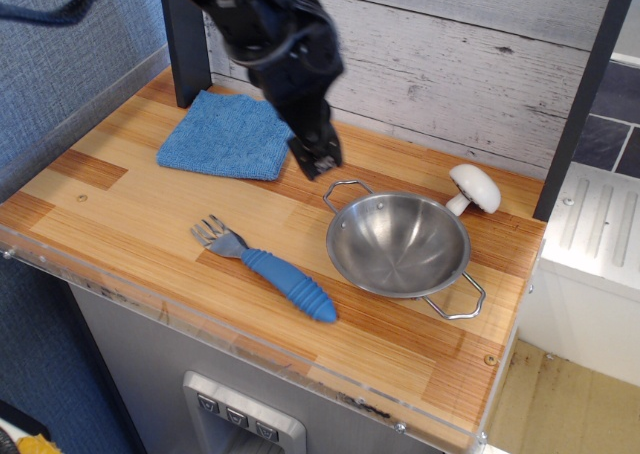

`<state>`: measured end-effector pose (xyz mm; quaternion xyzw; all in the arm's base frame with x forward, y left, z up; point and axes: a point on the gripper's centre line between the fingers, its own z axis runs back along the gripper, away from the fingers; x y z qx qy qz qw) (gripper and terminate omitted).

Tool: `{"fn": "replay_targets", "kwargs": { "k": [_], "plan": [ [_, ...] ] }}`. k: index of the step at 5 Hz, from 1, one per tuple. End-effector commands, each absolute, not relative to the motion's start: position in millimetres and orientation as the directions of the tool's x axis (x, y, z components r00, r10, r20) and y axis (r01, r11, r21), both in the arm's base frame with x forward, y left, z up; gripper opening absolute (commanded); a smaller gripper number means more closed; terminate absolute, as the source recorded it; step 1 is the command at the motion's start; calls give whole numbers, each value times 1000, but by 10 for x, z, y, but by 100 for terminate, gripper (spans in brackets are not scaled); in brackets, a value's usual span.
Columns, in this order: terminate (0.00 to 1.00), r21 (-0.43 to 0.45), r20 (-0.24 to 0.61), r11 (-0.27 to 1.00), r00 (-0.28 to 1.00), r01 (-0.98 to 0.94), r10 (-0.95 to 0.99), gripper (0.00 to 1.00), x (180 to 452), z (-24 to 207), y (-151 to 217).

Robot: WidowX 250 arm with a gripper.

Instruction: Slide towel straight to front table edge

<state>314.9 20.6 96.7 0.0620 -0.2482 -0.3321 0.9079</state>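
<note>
The blue terry towel (221, 137) lies flat at the back left of the striped wooden tabletop, near the wall. My gripper (317, 163) hangs from the black arm just right of the towel's right edge, above the table; its fingertips look close together, but I cannot tell whether it is open or shut. It holds nothing that I can see. The front table edge (200, 322), with its clear plastic strip, runs along the near side above a grey panel.
A blue-handled fork (268, 268) lies between the towel and the front edge. A steel bowl (398, 246) with wire handles sits at centre right. A white mushroom (474, 188) lies behind the bowl. A dark post (185, 49) stands at the back left.
</note>
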Motion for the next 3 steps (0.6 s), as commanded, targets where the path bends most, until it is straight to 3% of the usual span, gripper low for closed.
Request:
{"fn": "replay_targets", "kwargs": {
  "k": [1, 3],
  "plan": [
    [0, 296, 390, 825, 728, 481, -564, 100, 3302, 976, 775],
    [0, 278, 334, 843, 777, 460, -534, 100, 3546, 799, 1164]
  ]
}}
